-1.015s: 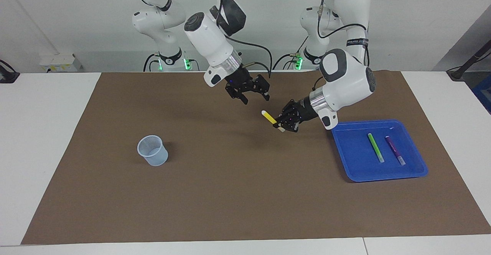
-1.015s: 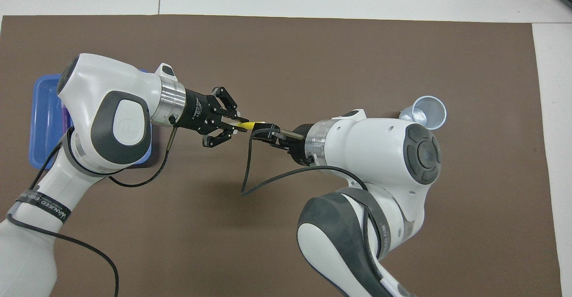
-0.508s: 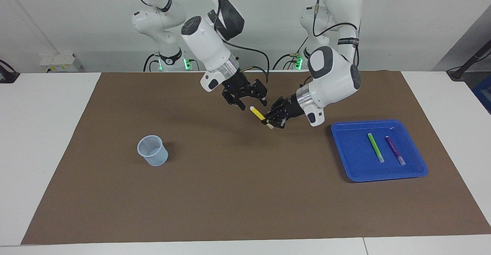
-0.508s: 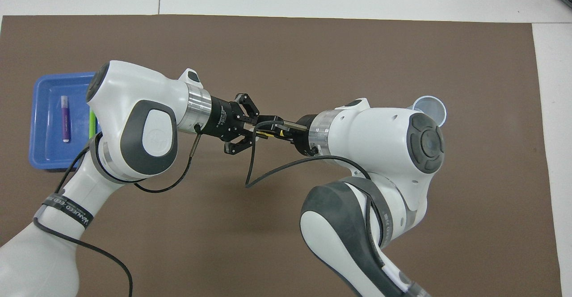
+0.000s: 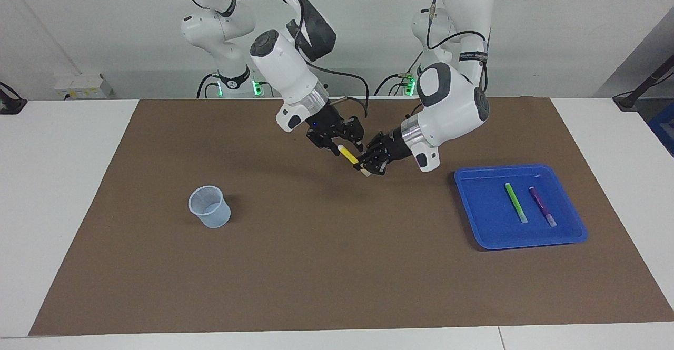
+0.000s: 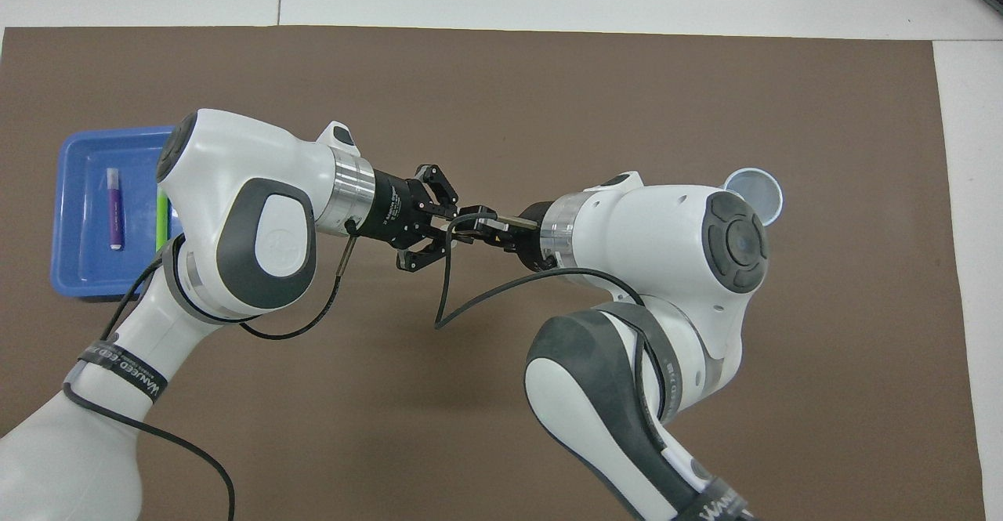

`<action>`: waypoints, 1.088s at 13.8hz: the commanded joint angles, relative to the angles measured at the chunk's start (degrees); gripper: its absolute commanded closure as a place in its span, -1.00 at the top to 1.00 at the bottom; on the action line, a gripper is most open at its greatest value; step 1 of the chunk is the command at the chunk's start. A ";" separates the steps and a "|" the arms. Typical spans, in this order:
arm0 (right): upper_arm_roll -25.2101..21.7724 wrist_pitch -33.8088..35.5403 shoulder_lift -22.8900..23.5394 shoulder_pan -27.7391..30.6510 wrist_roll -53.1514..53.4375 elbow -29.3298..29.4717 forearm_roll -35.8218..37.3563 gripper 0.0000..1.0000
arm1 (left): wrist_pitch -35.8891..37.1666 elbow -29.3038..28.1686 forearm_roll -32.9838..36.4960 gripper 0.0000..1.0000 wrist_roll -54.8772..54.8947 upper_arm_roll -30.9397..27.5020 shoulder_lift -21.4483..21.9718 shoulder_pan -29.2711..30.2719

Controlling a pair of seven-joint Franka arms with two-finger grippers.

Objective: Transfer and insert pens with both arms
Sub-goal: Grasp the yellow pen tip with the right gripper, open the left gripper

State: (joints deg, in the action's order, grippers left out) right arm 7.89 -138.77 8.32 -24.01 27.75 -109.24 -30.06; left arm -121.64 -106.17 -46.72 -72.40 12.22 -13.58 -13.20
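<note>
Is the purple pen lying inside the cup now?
No, the purple pen lies in the blue tray beside the green pen, while the cup stands toward the right arm's end.

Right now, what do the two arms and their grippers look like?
Both arms are white with rounded dark grey joint caps, and a silver ring sits ahead of each wrist. The left gripper and right gripper are small, black and two-fingered. Black cables trail along each arm, and a black band with white lettering wraps each forearm.

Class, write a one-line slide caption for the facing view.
Left gripper passes yellow pen to right gripper.
</note>
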 commanded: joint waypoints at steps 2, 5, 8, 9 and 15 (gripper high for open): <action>0.46 1.84 0.56 1.43 -1.30 1.57 2.81 0.30 | -0.88 -1.84 -1.35 -1.00 -0.11 -0.53 1.63 -0.60; 0.46 1.92 0.56 1.78 -1.38 1.66 2.90 0.16 | -0.96 -1.67 -1.35 -1.00 -0.11 -0.53 1.54 -0.51; 0.46 1.84 0.56 1.69 -1.38 1.66 2.90 -0.07 | -0.88 -1.67 -1.35 -1.00 -0.11 -0.62 1.54 -0.51; 0.46 1.75 0.65 1.60 -1.38 1.57 2.90 -0.12 | -0.96 -1.76 -1.35 -1.00 -0.11 -0.62 1.54 -0.51; 0.46 1.75 0.65 1.60 -1.38 1.57 2.90 -0.42 | -1.49 -1.76 -1.35 -1.00 -0.11 -0.62 1.45 -0.86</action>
State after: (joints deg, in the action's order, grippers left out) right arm 7.90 -138.36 8.34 -23.17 27.61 -108.78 -27.71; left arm -121.88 -106.17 -46.75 -72.40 12.21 -13.58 -13.21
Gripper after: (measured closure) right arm 0.643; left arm 0.819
